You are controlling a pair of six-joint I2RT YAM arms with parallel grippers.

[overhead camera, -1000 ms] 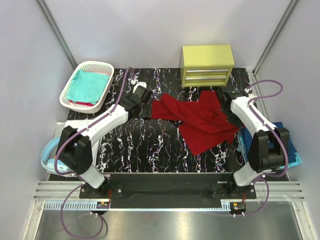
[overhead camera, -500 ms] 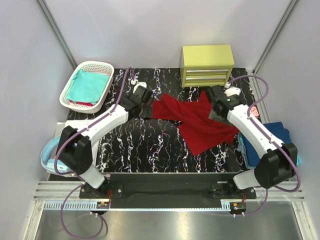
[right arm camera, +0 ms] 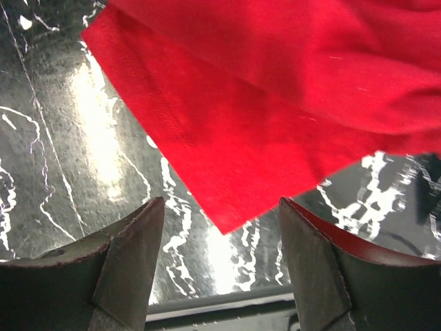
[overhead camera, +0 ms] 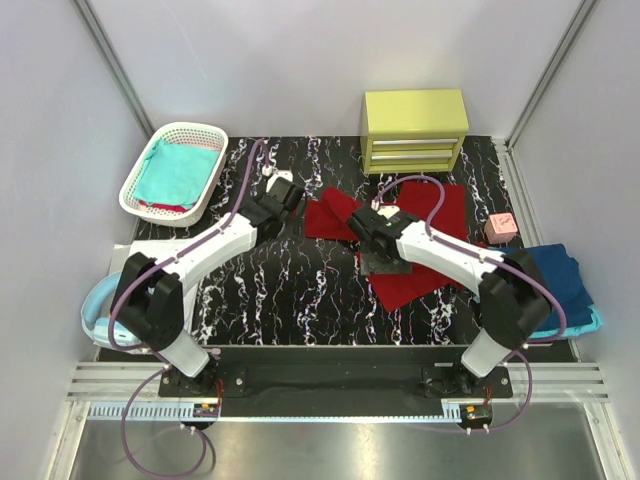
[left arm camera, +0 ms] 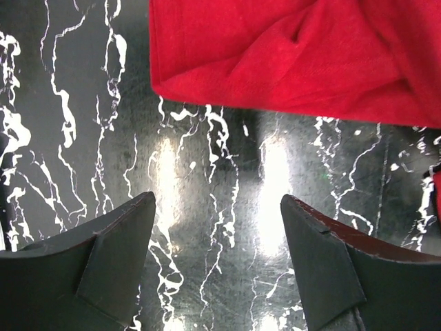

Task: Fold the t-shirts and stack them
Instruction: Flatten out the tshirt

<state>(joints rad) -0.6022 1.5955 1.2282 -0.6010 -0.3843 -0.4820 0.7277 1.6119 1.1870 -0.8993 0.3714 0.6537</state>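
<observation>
Dark red t-shirt rumpled on table, long axis running claw to claw. My right gripper, spread and empty, has corner just ahead; left gripper, spread, hem farther ahead.

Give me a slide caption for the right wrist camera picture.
Open right hand over a corner of the dark red t-shirt on the black marbled table.

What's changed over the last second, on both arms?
The right gripper opened, letting go of the dark red t-shirt, and its arm swung left from the shirt's far right corner to over its middle. The shirt's right side now lies spread flatter, and the pink block shows. The left gripper stayed open beside the shirt's left edge; the basket is as before.
</observation>
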